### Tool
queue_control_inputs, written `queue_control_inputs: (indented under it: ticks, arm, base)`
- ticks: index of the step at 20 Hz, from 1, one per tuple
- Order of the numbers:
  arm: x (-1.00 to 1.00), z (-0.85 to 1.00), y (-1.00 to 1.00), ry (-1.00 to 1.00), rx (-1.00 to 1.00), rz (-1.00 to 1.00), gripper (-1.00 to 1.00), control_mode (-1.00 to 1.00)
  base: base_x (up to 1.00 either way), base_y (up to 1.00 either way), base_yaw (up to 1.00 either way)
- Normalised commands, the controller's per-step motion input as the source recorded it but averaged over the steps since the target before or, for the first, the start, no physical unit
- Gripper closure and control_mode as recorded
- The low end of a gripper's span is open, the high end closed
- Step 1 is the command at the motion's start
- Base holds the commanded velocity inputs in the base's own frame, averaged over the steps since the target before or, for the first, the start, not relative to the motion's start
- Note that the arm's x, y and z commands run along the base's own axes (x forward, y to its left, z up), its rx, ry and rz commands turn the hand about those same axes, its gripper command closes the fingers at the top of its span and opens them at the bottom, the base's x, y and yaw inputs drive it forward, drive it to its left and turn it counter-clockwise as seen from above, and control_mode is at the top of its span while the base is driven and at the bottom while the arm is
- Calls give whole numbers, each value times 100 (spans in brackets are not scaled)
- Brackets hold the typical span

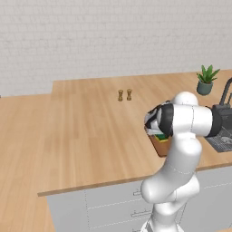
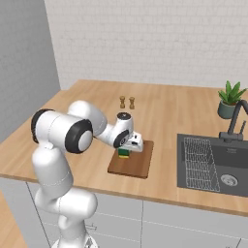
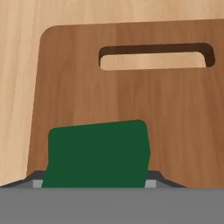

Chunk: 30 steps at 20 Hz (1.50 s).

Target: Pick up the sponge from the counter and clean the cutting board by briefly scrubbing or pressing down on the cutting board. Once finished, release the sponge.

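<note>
The hand [image 2: 124, 151] grips the sponge [image 3: 97, 154] over the board [image 3: 87, 96], which lies on the tabletop [image 2: 92, 104] beside the sink [image 2: 213, 167].

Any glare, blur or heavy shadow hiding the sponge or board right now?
Hand view: flat, even light, no glare; the sponge and cutting board read sharp. Right base view: soft, slightly grainy render; only a faint shadow along the board's near edge. Left base view: no glare, but the arm covers most of the board; the plant looks a bit fuzzy.
</note>
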Motion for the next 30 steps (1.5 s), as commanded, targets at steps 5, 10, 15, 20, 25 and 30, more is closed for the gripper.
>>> queue_control_inputs:
  ticks: [5,10,15,20,25,30]
  arm:
    - [0,-70,-1,-1,0,-3,100,-100]
    - [0,-37,0,-17,0,-1,100,-100]
    - [29,2,-3,-15,4,-5,100,-100]
    - [48,0,-43,0,5,-3,100,-100]
    - [14,-22,-44,0,2,-1,100,-100]
    - [-3,-82,-4,0,-1,-2,100,-100]
  base:
    - [0,0,0]
    - [0,0,0]
    - [0,0,0]
    - [0,0,0]
    - [0,0,0]
    - [0,0,0]
